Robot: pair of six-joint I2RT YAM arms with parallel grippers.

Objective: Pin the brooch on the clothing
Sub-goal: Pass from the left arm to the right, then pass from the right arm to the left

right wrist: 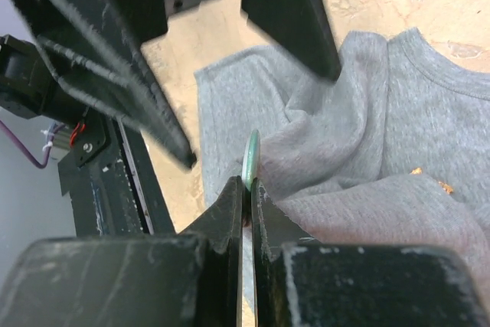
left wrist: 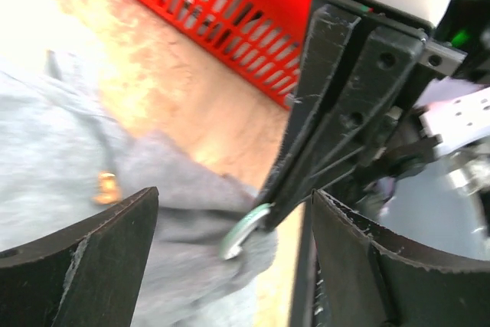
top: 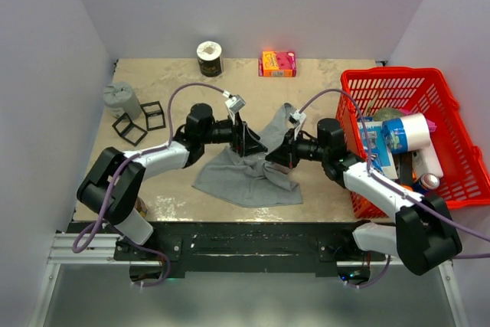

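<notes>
The clothing (top: pixel 237 178) is a grey knit top, crumpled mid-table, also in the left wrist view (left wrist: pixel 46 151) and the right wrist view (right wrist: pixel 383 112). My right gripper (top: pixel 274 155) (right wrist: pixel 246 181) is shut on a thin coin-sized disc with a green rim (right wrist: pixel 251 155) (left wrist: pixel 243 235), seen edge-on against a fold of the cloth. Its face is hidden. My left gripper (top: pixel 249 143) (left wrist: pixel 233 212) stands open around that disc, touching nothing. A tiny orange bit (left wrist: pixel 106 187) (right wrist: pixel 417 171) sits on the cloth. I cannot tell which of the two is the brooch.
A red basket (top: pixel 398 82) (left wrist: pixel 222 13) with bottles and packets stands at the right. At the back are an orange box (top: pixel 277 63) and a dark roll (top: pixel 209 57). A grey cup (top: pixel 122 99) and black wire frames (top: pixel 142 124) sit at the left.
</notes>
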